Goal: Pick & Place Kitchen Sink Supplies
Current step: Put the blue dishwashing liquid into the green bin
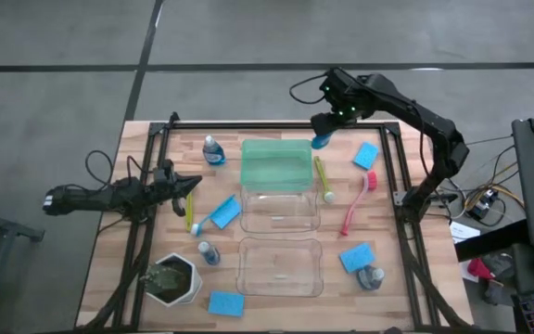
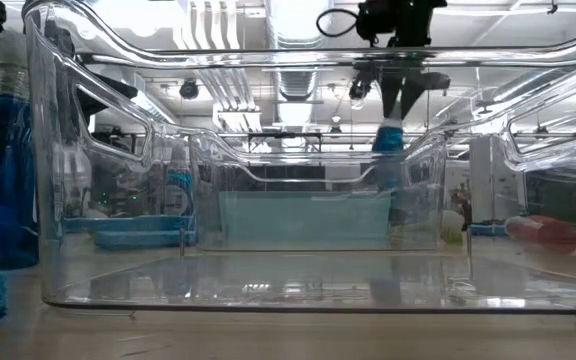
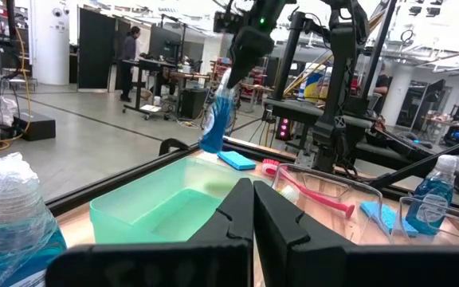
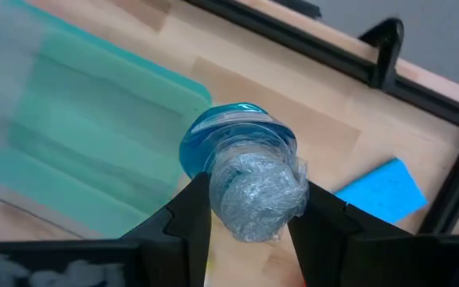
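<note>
My right gripper hangs above the table's far edge, just beyond the green tray's far right corner. It is shut on a small clear bottle of blue liquid, also seen in the left wrist view. Other bottles stand on the table. Blue sponges lie flat, and a yellow-green brush and a pink-red brush lie right of the tray. My left gripper waits shut at the table's left side. My right gripper pinches the bottle's top end, which looks crinkled and clear, between its two fingers. The fingers come from above, pointing steeply down. The bottle hangs below them, its blue body lowest, lifted clear of the table and slightly tilted.
Two clear plastic bins stand in a row nearer than the green tray. A white pot of greenery sits at the near left, with a fourth sponge beside it. A yellow brush lies near my left gripper. A black frame edges the table.
</note>
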